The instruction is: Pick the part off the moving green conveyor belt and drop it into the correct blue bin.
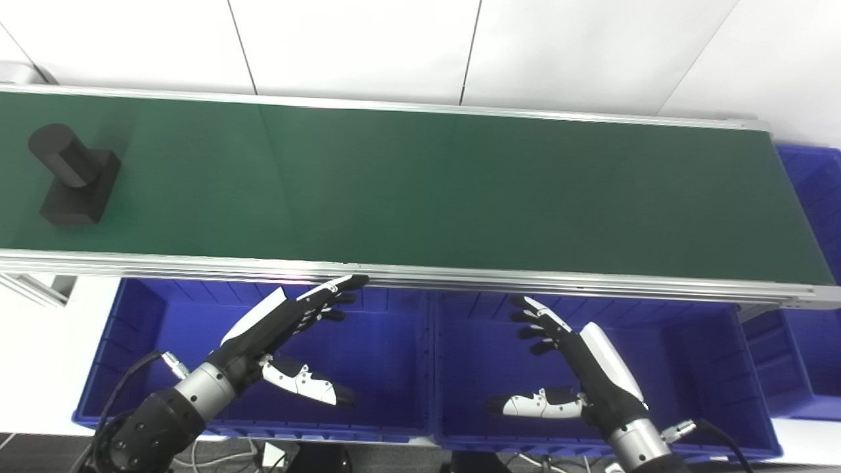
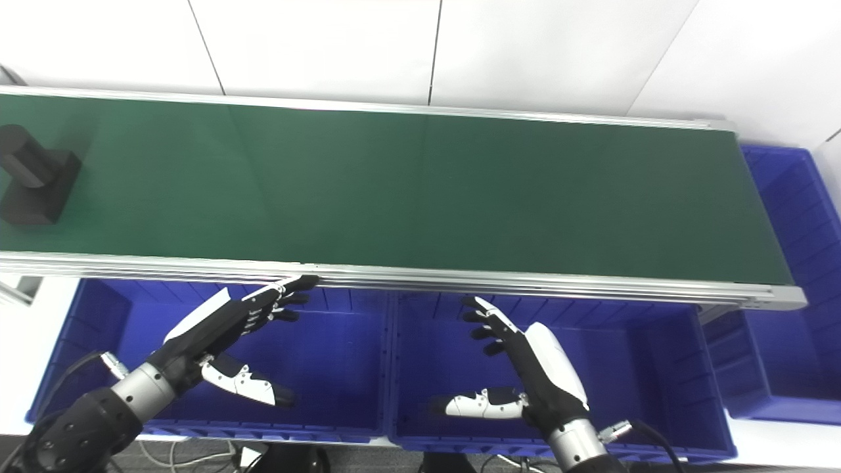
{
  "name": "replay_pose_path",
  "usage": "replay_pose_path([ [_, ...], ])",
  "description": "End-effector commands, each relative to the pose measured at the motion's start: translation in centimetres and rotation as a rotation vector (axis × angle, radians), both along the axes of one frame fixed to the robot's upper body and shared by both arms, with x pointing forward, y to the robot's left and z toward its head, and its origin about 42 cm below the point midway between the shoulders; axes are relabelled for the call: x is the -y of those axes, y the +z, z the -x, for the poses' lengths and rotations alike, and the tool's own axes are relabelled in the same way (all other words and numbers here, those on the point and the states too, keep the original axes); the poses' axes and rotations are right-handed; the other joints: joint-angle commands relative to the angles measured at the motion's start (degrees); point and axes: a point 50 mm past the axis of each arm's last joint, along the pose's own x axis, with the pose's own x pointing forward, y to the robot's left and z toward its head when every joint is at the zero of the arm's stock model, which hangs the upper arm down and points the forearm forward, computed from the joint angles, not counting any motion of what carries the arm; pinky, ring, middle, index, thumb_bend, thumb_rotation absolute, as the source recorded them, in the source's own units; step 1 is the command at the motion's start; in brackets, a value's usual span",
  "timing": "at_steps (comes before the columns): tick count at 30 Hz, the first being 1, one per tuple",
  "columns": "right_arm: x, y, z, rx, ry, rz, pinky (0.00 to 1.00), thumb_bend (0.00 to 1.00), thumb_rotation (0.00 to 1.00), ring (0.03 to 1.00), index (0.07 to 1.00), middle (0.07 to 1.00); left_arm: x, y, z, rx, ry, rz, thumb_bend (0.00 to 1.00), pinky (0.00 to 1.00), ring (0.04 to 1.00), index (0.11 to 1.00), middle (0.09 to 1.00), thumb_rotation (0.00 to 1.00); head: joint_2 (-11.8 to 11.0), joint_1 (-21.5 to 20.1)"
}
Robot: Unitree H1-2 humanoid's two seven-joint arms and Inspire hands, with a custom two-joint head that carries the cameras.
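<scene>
Both hands (image 1: 276,328) (image 1: 578,358) open; part (image 1: 72,174) near belt's (image 1: 460,190) left end.

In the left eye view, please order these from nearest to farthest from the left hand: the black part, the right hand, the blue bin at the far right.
1. Right hand, beside it, over the neighbouring bin.
2. Black part, on the belt's left end.
3. Far-right blue bin, beyond the belt's right end.

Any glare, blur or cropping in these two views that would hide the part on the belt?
Left eye view: black part sharp and whole on the matte green belt, soft shadow only; mild glare on the near aluminium rail. Right eye view: the part touches the left picture edge and may be slightly cropped; the belt's edges bow slightly. Both hands are in focus.
</scene>
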Motion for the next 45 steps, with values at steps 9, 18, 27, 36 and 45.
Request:
replay_pose_path([
  [9,3.2,-0.5,0.7,0.035,-0.03,-0.014,0.65,0.83,0.31,0.77,0.908,0.844,2.9,-0.8,0.3,0.034,-0.006,0.019,0.93,0.83,0.9,0.917,0.93,0.24,-5.6,11.2],
  [18,4.0,-1.2,0.9,0.041,-0.062,-0.057,0.66,0.81,0.23,0.759,0.909,0.833,3.9,-1.7,0.6,0.028,0.015,0.028,0.95,0.82,0.896,0.902,0.93,0.25,-8.24,12.84],
  [27,3.9,-1.5,0.9,0.06,-0.089,-0.064,0.67,0.81,0.22,0.751,0.899,0.821,4.1,-2.3,0.5,0.029,0.016,0.023,0.95,0.83,0.895,0.899,0.92,0.24,-9.95,12.73],
  [36,4.0,-1.7,0.5,0.092,-0.087,-0.089,0.64,0.82,0.25,0.732,0.902,0.816,3.9,-2.5,-0.1,0.043,0.005,0.038,0.95,0.83,0.898,0.907,0.926,0.23,-9.88,12.01],
  [45,3.5,-1.7,-0.8,0.145,-0.066,-0.169,0.66,0.81,0.24,0.733,0.902,0.822,2.9,-1.9,-1.3,0.095,-0.016,0.072,0.95,0.81,0.883,0.916,0.924,0.27,-9.96,10.64],
])
